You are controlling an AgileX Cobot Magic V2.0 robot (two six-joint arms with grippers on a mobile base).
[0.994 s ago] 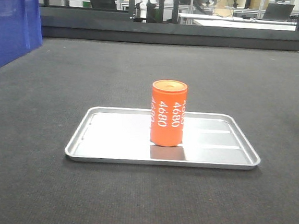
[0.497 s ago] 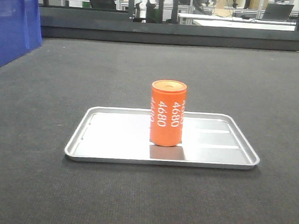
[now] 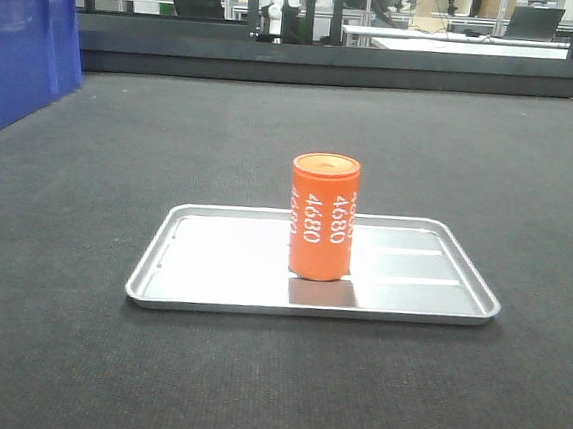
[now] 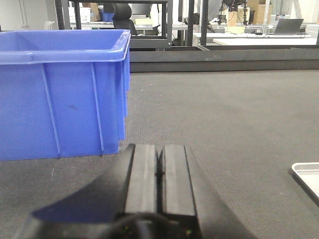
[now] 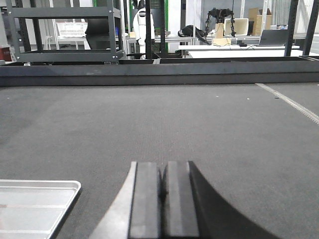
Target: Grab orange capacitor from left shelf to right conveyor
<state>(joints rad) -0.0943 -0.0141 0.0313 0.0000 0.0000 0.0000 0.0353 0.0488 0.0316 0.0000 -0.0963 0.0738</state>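
orange capacitor (image 3: pixel 321 218) is the landmark for everything that follows: it stands upright, flat top up, with white "4680" numerals running down its side.

largest of all is the right conveyor (image 3: pixel 173 134), a dark textured belt that spreads out on every side of the capacitor and ends in a red front edge below it in the front view. behind and well to the left of the capacitor sits a blue bin (image 3: pixel 25 51), resting on the belt; in the left wrist view its ribbed wall fills the left half. directly under the capacitor lies a silver tray (image 3: pixel 211 268), shallow and rectangular, with the capacitor's base planted a little right of the tray's middle and about midway between its front and back rims.

the left gripper (image 4: pixel 159 164) hovers over the belt to the left of the capacitor, near the bin, with the tray's corner just showing at the right edge of its view; its jaws are pressed together on nothing. the right gripper (image 5: pixel 162 191) hovers to the right of the capacitor, the tray's corner at the lower left of its view; its jaws also meet, holding nothing.
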